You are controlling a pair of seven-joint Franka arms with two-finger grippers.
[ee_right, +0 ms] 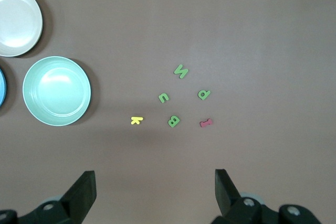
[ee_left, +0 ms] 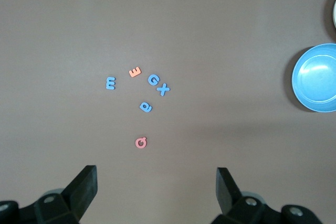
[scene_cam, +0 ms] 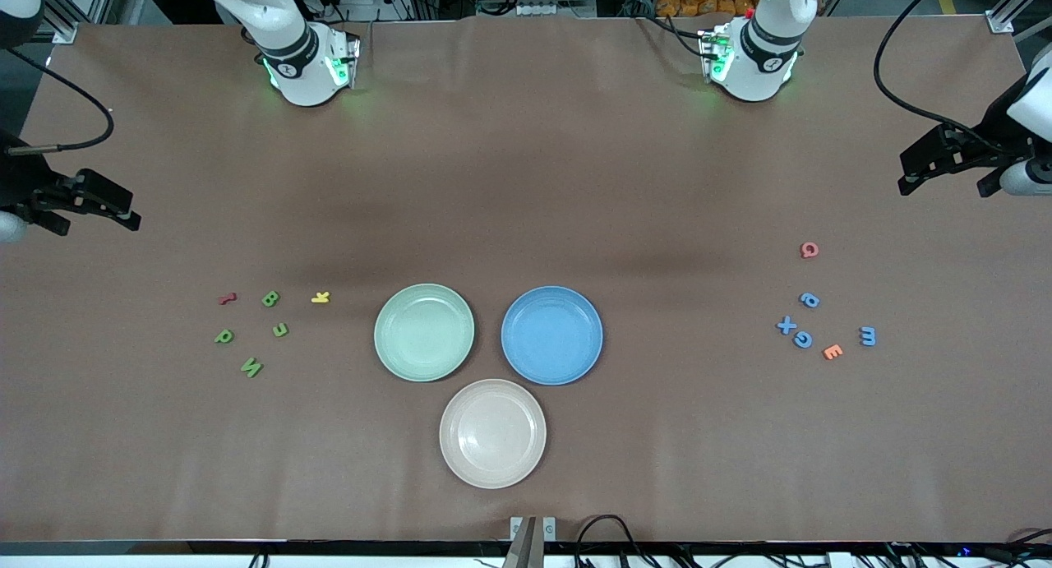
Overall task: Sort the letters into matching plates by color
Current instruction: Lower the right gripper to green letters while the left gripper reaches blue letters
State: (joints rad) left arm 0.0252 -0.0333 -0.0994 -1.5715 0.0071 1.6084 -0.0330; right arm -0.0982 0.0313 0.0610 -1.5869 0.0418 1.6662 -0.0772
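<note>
Several green letters [scene_cam: 270,298] lie in a loose cluster toward the right arm's end of the table; they also show in the right wrist view [ee_right: 174,121]. Several blue letters [scene_cam: 803,339] lie toward the left arm's end, also in the left wrist view [ee_left: 153,80]. The mint green plate [scene_cam: 424,332] and the blue plate [scene_cam: 551,334] stand side by side mid-table, both empty. My right gripper [scene_cam: 123,210] hangs open and empty above the table near the green cluster [ee_right: 155,187]. My left gripper [scene_cam: 908,182] hangs open and empty near the blue cluster [ee_left: 156,187].
A beige-pink plate [scene_cam: 492,433] stands nearer the front camera than the two plates. A red letter [scene_cam: 228,298] and a yellow letter [scene_cam: 320,297] lie among the green ones. A pink letter [scene_cam: 809,250] and an orange letter [scene_cam: 832,352] lie among the blue ones.
</note>
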